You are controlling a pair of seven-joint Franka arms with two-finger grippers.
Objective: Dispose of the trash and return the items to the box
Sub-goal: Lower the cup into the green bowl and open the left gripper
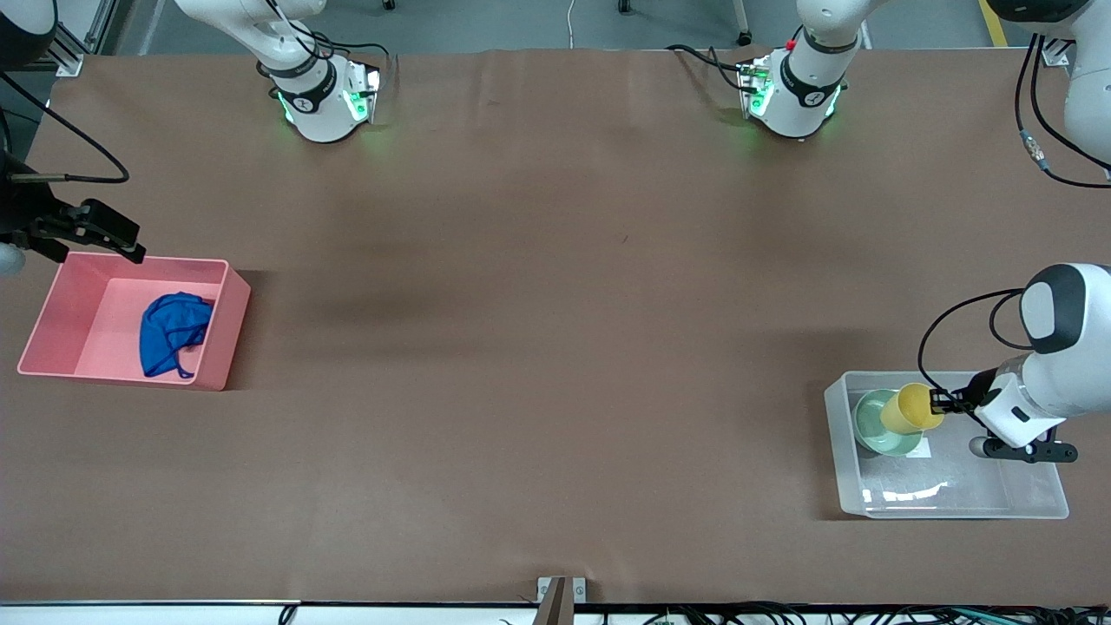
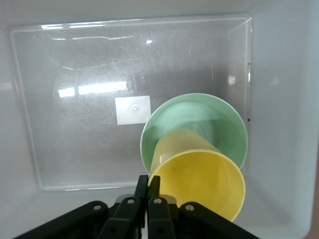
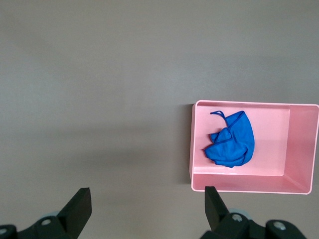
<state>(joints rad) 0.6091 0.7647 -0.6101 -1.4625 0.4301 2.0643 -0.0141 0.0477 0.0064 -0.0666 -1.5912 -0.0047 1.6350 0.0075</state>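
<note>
The blue wad [image 1: 174, 330] lies in the pink bin [image 1: 221, 347]; it also shows in the right wrist view [image 3: 232, 142]. My left gripper [image 1: 939, 401] is shut on the rim of the yellow cup [image 1: 910, 408], over the clear tub [image 1: 955, 512]. The cup [image 2: 199, 179] is tilted, its base down in the mint-green bowl [image 2: 199, 117], which sits in the tub [image 2: 75, 139] beside the white sticker [image 2: 132, 110]. I cannot tell whether cup and bowl touch. My right gripper [image 3: 147, 199] is open and empty, up over the table beside the pink bin [image 3: 249, 184].
The pink bin stands at the right arm's end of the table and the clear tub at the left arm's end. Both arm bases [image 1: 321, 95] stand along the edge farthest from the front camera. Brown table surface [image 1: 555, 347] stretches between the two containers.
</note>
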